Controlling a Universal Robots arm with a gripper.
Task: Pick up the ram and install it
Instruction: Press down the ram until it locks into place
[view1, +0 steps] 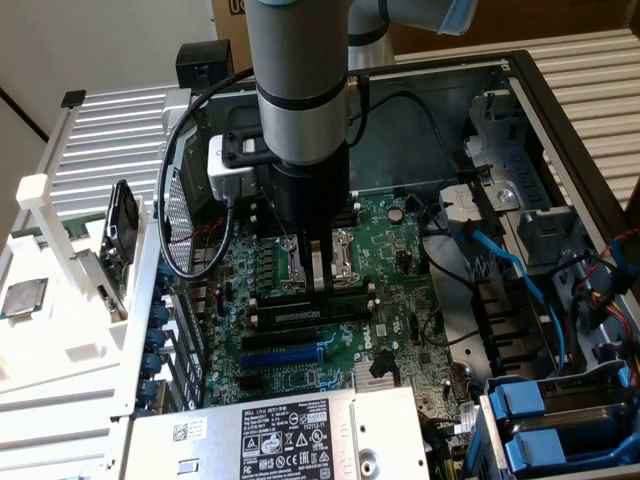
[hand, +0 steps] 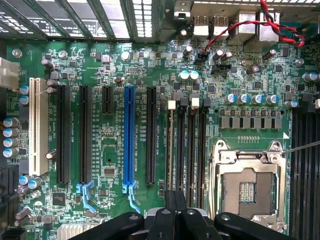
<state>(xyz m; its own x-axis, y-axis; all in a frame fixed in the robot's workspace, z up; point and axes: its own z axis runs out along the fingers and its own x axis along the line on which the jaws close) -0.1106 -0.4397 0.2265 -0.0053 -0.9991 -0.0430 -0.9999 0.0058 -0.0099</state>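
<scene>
The ram (view1: 300, 313) is a long green stick with a white label. It stands upright in one of the black memory slots (view1: 310, 297) on the motherboard (view1: 400, 250), inside the open computer case. My gripper (view1: 320, 283) points straight down over the slots, fingers shut together, with its tips at or just above the sticks' top edges and nothing between them. In the wrist view the shut gripper (hand: 176, 200) hangs over the row of memory slots (hand: 187, 145), beside the open processor socket (hand: 248, 185).
A silver processor chip (view1: 22, 298) lies on the white rack at the exterior view's left. The power supply (view1: 280, 440) lies in front, with blue drive bays (view1: 560, 430) and cables (view1: 500, 260) at the exterior view's right. The blue expansion slot (hand: 129, 140) and black ones flank the memory slots.
</scene>
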